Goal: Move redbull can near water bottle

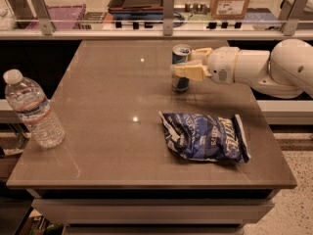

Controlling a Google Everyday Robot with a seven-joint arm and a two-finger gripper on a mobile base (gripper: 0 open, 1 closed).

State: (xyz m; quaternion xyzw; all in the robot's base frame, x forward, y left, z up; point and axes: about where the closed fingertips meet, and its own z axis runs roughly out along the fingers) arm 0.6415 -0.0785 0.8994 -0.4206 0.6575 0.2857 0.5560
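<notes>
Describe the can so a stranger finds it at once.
On the table, look at the far side, right of centre. The can stands upright at the robot's hand: slim, blue and silver, unlike the flat chip bag and clear bottle.

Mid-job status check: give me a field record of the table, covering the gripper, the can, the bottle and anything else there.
gripper: at the redbull can, reaching in from the right
redbull can: upright on the table, far side, right of centre
water bottle: upright at the table's left edge
can to bottle: far apart, most of the table between them
chip bag: lying flat, nearer the camera than the can, not between can and bottle
task status: can not yet near the bottle
</notes>
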